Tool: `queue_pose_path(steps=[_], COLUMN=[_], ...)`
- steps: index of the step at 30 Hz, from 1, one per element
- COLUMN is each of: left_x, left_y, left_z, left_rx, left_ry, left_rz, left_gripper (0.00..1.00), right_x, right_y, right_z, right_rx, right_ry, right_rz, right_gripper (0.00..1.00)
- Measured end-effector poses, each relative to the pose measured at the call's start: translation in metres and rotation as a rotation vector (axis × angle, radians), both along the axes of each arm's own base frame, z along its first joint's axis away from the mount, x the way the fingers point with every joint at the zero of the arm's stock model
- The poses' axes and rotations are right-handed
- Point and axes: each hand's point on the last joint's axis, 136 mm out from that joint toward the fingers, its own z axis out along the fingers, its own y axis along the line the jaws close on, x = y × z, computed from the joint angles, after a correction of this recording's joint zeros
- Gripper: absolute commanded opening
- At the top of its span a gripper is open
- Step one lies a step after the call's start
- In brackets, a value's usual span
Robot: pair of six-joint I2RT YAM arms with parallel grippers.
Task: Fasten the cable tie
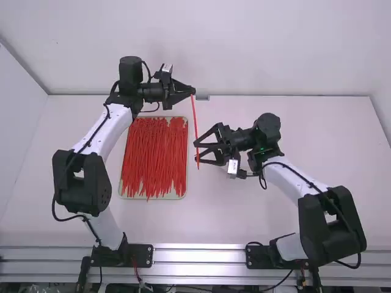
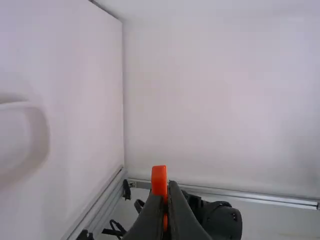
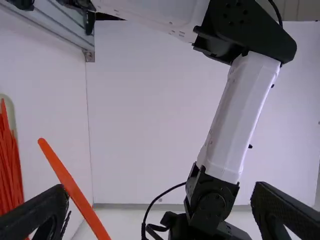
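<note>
The cable tie (image 1: 195,129) at the centre of the high view is a plain, bright red-orange with no pattern. The heap of ties (image 1: 154,157) at centre left is the same red, and its many thin strands form fine stripes running up and down the frame. The tray (image 1: 153,197) beneath shows a pale tan edge. The left pincer (image 1: 192,91) and right pincer (image 1: 198,152) are matte black, and the right pincer's fingers (image 3: 285,210) carry a fine dotted grain. The left arm (image 1: 101,131) and right arm (image 1: 293,177) alternate white links with black joints. The surface (image 1: 293,122) is plain white. The rail (image 1: 195,255) along the bottom is silver-grey.
</note>
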Motion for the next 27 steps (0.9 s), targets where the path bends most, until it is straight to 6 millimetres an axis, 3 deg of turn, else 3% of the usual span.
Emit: queue_pose_path(steps=[3, 7, 10, 11, 12, 13, 27], left_x=[0.0000, 0.0001, 0.0001, 0.0001, 0.0000, 0.0001, -0.0002], left_y=[0.0002, 0.0000, 0.0002, 0.0000, 0.0000, 0.0000, -0.0001], left_z=[0.0001, 0.0000, 0.0000, 0.0000, 0.0001, 0.0000, 0.0001], left_rx=[0.000, 0.000, 0.000, 0.000, 0.000, 0.000, 0.001], left_ry=[0.000, 0.000, 0.000, -0.001, -0.001, -0.001, -0.004], left_rz=[0.000, 0.000, 0.001, 0.000, 0.000, 0.001, -0.002], left_gripper=[0.02, 0.02, 0.02, 0.02, 0.02, 0.02, 0.02], right_x=[-0.0001, -0.0001, 0.0000, 0.0001, 0.0000, 0.0000, 0.0041], right_y=[0.0000, 0.0000, 0.0000, 0.0000, 0.0000, 0.0000, 0.0043], right_z=[0.0003, 0.0004, -0.0001, -0.0001, -0.0002, -0.0003, 0.0010], right_rx=[-0.001, -0.003, -0.006, -0.005, -0.006, -0.005, 0.001], right_ry=[0.004, 0.009, 0.019, 0.015, 0.017, 0.016, 0.026], right_rz=[0.000, 0.000, 0.000, 0.000, 0.000, 0.000, -0.030], right_gripper=[0.69, 0.59, 0.43, 0.31, 0.30, 0.24, 0.21])
